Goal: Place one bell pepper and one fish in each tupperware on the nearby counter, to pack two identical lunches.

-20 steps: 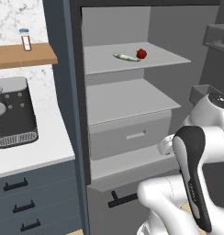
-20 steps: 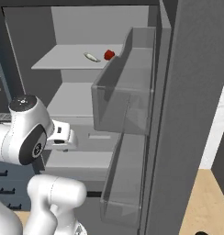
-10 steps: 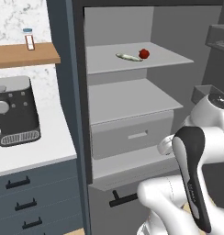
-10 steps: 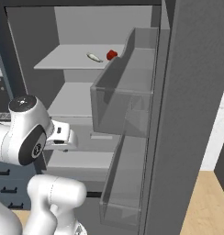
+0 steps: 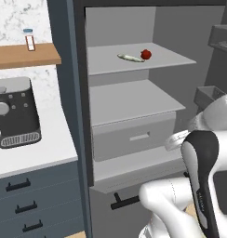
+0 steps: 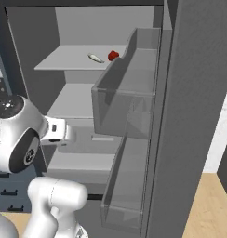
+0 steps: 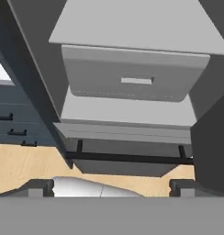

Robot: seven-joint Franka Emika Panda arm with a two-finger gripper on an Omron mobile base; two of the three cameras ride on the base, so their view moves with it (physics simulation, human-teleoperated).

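Fridge open, fetch step starting.
Claw (image 7: pixel 111 186) spread, empty, facing the drawer (image 7: pixel 132 78); next: reach up to pepper (image 5: pixel 145 54) and fish (image 5: pixel 130 57) on top shelf (image 5: pixel 110 62).

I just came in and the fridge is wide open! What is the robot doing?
The robot arm is parked in front of the open fridge, and its gripper is open and empty, facing the grey drawer. Up on the top shelf lie a red bell pepper and a small fish, side by side. Nothing has been picked up yet. A coffee machine sits on the white counter to the left.
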